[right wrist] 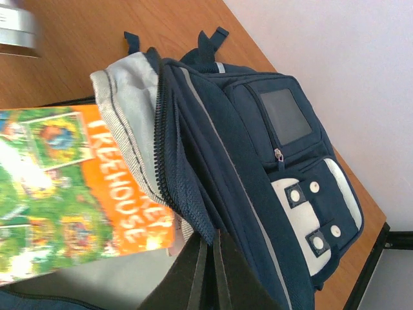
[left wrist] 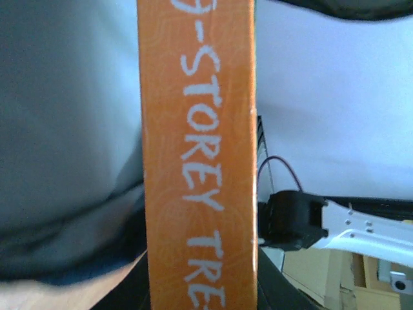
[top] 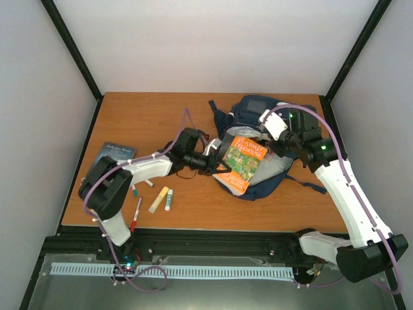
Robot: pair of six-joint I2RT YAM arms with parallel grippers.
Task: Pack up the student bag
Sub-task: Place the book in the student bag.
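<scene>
The student bag [top: 258,111], navy with white patches, lies at the table's middle right with its main zip open and grey lining [right wrist: 122,97] showing. An orange and green Treehouse book [top: 242,161] is tilted at the opening, its top corner inside the mouth. My left gripper [top: 217,164] is shut on the book's near edge. In the left wrist view the orange spine [left wrist: 197,161] stands upright between the jaws of the left gripper [left wrist: 200,287]. My right gripper [right wrist: 208,250] is shut on the edge of the bag's [right wrist: 258,168] zip flap, holding it up beside the book [right wrist: 71,187].
A dark book [top: 116,155] lies at the table's left. Near the front edge are a yellow glue stick [top: 158,199], a white marker [top: 168,199] and a red pen [top: 136,214]. Bag straps [top: 310,186] trail to the right. The right arm [left wrist: 348,226] shows past the spine.
</scene>
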